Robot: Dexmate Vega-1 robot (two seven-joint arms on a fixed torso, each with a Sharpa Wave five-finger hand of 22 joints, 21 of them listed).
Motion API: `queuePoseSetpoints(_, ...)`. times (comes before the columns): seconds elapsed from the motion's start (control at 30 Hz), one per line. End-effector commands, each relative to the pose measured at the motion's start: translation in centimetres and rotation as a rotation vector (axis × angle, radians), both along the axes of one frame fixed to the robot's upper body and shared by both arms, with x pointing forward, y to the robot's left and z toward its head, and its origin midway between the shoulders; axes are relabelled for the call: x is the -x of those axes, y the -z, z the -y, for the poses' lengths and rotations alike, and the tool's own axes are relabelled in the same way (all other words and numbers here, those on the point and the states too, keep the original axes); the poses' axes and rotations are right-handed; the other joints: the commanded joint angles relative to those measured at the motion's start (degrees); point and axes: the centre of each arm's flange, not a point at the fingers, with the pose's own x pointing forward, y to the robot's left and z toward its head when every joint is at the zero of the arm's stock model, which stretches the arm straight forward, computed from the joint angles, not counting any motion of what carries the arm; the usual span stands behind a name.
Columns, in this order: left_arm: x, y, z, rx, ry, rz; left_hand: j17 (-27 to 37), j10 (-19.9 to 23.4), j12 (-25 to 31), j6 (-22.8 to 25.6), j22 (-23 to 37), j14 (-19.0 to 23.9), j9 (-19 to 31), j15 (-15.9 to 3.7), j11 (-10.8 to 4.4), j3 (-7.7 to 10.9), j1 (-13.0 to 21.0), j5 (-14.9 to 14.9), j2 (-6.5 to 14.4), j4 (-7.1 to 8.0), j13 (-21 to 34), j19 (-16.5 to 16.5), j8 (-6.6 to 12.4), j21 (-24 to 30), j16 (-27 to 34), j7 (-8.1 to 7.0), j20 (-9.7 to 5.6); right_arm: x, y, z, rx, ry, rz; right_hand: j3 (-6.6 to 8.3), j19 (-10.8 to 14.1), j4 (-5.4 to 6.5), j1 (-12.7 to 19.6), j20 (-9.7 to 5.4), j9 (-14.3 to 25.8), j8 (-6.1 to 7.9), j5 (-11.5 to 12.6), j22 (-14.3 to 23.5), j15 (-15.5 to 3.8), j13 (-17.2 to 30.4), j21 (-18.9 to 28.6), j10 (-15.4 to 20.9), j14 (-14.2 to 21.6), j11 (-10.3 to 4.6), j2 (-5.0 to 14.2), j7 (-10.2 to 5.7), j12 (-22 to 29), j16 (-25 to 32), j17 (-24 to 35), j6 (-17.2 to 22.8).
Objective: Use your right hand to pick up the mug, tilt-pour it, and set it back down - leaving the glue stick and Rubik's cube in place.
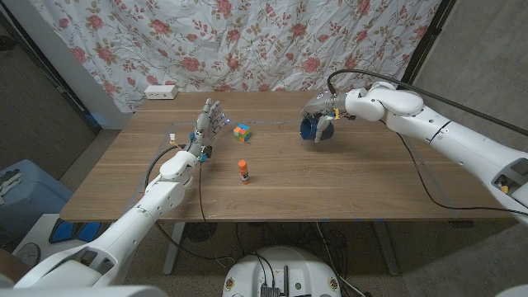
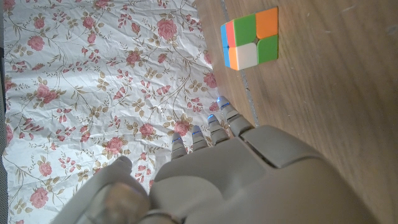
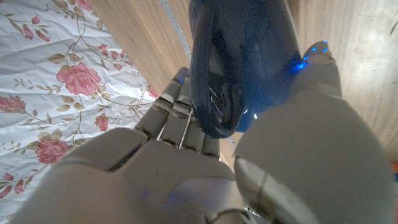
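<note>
The dark blue mug (image 1: 317, 129) is at the table's far right of middle, and my right hand (image 1: 323, 107) grips it from above. In the right wrist view the mug (image 3: 242, 56) sits between the thumb and the fingers of that hand (image 3: 186, 162), handle toward the palm. I cannot tell if the mug touches the wood. The Rubik's cube (image 1: 242, 132) lies near the middle back, and the orange-capped glue stick (image 1: 243, 172) stands upright in front of it. My left hand (image 1: 208, 124) stands left of the cube, fingers spread, holding nothing. The cube (image 2: 250, 38) shows beyond that hand (image 2: 249, 180).
A white power strip (image 1: 161, 91) lies at the table's (image 1: 371, 186) far left edge, before the floral curtain (image 1: 272, 41). Bare wood spreads across the front and right of the table. A blue bin (image 1: 21, 194) stands on the floor at the left.
</note>
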Motion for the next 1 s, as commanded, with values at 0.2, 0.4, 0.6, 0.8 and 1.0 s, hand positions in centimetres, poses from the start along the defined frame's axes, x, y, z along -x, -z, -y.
queuePoseSetpoints(0.2, -0.02, 0.03, 0.01, 0.001, -0.001, 0.000, 0.3, -0.2, 0.2, -0.1, 0.2, 0.2, 0.2, 0.00, -0.44, 0.34, -0.2, 0.3, 6.8, 0.07, 0.3, 0.5, 0.36, 0.4, 0.3, -0.38, -0.03, 0.15, 0.42, -1.59, 0.089, 0.062, 0.049, 1.26, -0.2, -0.15, 4.1, -5.46, 0.0, 11.44, -0.4, 0.2, -7.66, 4.0, -0.1, 13.2, 1.1, -11.53, 14.79, -11.29, -0.1, -0.2, 0.3, 11.6)
queuePoseSetpoints(0.4, -0.01, 0.02, 0.01, 0.001, -0.001, 0.000, 0.3, -0.1, 0.3, -0.1, 0.2, 0.3, 0.2, -0.06, -0.33, 0.34, -0.2, 0.3, 6.8, 0.07, 0.3, 0.5, 0.36, 0.4, 0.3, -0.38, -0.02, 0.07, 0.31, -1.85, 0.091, 0.102, 0.057, 1.38, -0.3, -0.29, 4.3, -5.73, -0.1, 11.63, -0.5, 0.2, -7.82, 4.2, -0.1, 13.4, 1.2, -11.56, 15.06, -11.20, -0.2, -0.4, 0.4, 11.6)
queuePoseSetpoints(0.6, 0.00, 0.02, 0.00, 0.001, -0.001, 0.000, 0.3, -0.1, 0.2, -0.1, 0.2, 0.3, 0.2, -0.01, -0.31, 0.34, -0.2, 0.3, 6.8, 0.07, 0.3, 0.5, 0.35, 0.4, 0.3, -0.36, -0.02, 0.05, 0.41, -1.98, 0.098, 0.103, 0.062, 1.30, -0.3, -0.24, 4.2, -5.84, -0.2, 11.75, -0.7, 0.2, -7.70, 4.2, -0.1, 13.3, 1.3, -11.54, 15.12, -11.26, -0.3, -0.6, 0.4, 11.5)
queuePoseSetpoints(0.8, 0.00, 0.01, 0.00, 0.001, -0.001, 0.000, 0.3, -0.1, 0.2, -0.1, 0.2, 0.2, 0.2, -0.03, -0.33, 0.34, -0.2, 0.3, 6.8, 0.07, 0.3, 0.5, 0.38, 0.4, 0.3, -0.41, -0.02, 0.03, 0.48, -1.99, 0.110, 0.119, 0.073, 1.30, -0.6, -0.15, 4.0, -5.94, -0.4, 11.88, -0.8, 0.2, -7.59, 4.3, -0.1, 13.3, 1.4, -11.53, 15.31, -11.27, -0.4, -0.9, 0.4, 11.4)
queuePoseSetpoints(1.0, -0.01, 0.03, -0.01, -0.001, 0.001, 0.000, 0.3, -0.2, 0.2, -0.1, 0.2, 0.3, 0.2, -0.03, -0.35, 0.34, -0.2, 0.3, 6.8, 0.07, 0.3, 0.5, 0.37, 0.4, 0.3, -0.44, -0.03, 0.29, -0.22, -1.68, 0.016, 0.085, 0.043, 1.37, -0.6, -0.39, 4.3, -6.06, -0.3, 12.21, -0.9, 0.2, -7.80, 4.4, -0.1, 13.4, 1.5, -11.54, 15.30, -11.29, -0.5, -1.1, 0.4, 11.6)
